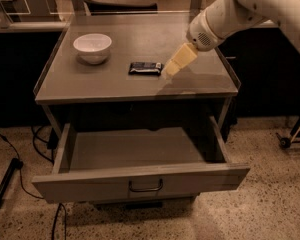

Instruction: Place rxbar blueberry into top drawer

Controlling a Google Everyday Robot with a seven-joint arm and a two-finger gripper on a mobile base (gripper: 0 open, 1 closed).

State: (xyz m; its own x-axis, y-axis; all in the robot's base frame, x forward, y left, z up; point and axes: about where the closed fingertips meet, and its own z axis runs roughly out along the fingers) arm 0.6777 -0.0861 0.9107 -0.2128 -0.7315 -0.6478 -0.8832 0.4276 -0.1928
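The rxbar blueberry (145,68) is a small dark flat bar lying on the grey cabinet top (90,84), right of a white bowl. My gripper (172,67) hangs on the white arm just right of the bar, close above the cabinet top, its pale fingers pointing down-left toward the bar's right end. It holds nothing. The top drawer (140,181) is pulled open below, its inside bare, with a dark bar handle (145,186) at the centre of its front panel.
A white bowl (92,47) stands on the cabinet top at the left. Raised rims run along the cabinet top's sides. Cables (20,159) and a dark stand lie on the speckled floor at left. A wheeled base (290,139) stands at right.
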